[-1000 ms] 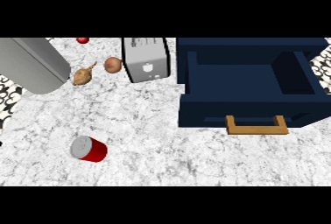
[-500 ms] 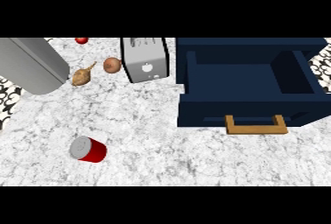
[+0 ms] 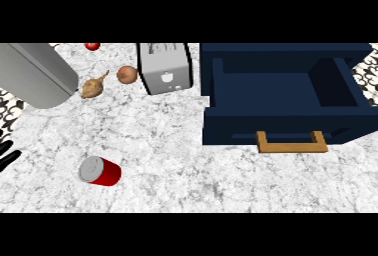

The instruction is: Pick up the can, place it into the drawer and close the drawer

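We look down on a white marbled bench [image 3: 184,150]. One red can [image 3: 100,171] lies at eight o'clock; one open navy drawer [image 3: 284,92] at two, one toaster [image 3: 165,67] at twelve. Our left hand [image 3: 6,154] barely shows at nine, its state we cannot tell.

There is one view only, the head view, looking steeply down from above the near edge of the table [image 3: 221,185] onto its marbled top. It faces away from the robot, so the table's far edge lies toward the top of the view and the near edge toward the bottom. The camera sits fairly high: it takes in the open drawer [image 3: 284,100] at the far right, the toaster [image 3: 165,68] at the far middle, and the can [image 3: 100,171] near the left of the near edge. With no second view, nothing is shared between cameras.
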Robot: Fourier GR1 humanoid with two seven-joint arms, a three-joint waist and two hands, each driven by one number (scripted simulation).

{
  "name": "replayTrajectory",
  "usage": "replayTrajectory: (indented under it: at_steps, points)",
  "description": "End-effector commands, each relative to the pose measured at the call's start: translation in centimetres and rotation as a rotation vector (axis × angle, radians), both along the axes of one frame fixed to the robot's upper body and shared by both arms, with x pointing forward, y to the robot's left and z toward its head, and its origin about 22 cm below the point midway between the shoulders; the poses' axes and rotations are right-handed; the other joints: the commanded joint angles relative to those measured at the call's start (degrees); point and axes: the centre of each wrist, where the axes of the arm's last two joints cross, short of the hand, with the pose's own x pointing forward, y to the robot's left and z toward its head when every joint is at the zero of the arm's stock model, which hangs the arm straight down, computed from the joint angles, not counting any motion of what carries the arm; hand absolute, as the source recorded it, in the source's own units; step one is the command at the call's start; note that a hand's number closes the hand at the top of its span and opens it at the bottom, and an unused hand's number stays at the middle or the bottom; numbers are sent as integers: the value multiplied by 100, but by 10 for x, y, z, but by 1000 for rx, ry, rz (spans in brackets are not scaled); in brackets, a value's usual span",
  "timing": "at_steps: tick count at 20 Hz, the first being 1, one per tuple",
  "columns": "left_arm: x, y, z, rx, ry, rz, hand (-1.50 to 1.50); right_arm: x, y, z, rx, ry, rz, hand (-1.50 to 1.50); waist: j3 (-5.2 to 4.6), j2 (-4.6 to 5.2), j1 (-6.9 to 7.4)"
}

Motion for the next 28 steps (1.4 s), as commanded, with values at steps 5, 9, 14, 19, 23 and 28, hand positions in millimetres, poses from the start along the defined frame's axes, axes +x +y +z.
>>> replayTrajectory:
  at_steps: [5, 9, 14, 19, 23, 28]
  points:
    - [23, -32, -14, -4, 35, 1, -150, -12, 3, 6, -12, -6, -17, -150, -1, -1, 12]
    - [31, -36, -43, 20, 61, 8, -150, -19, -30, 10, 0, 12, -11, -150, -2, 1, 3]
    - [48, -56, -66, 34, 79, 36, -150, -10, -19, 7, 11, 19, 5, -150, -2, 4, 6]
    - [45, -58, -94, 57, 54, 41, -150, -31, -40, 13, 4, 4, -29, -150, -3, 1, 3]
    - [41, -37, -107, 81, 84, 90, -150, -15, -26, 15, 6, 25, -11, -150, -2, 2, 22]
    - [42, -18, -141, 81, 67, 145, -150, -21, -27, 15, 0, 12, 18, -150, -4, 5, 11]
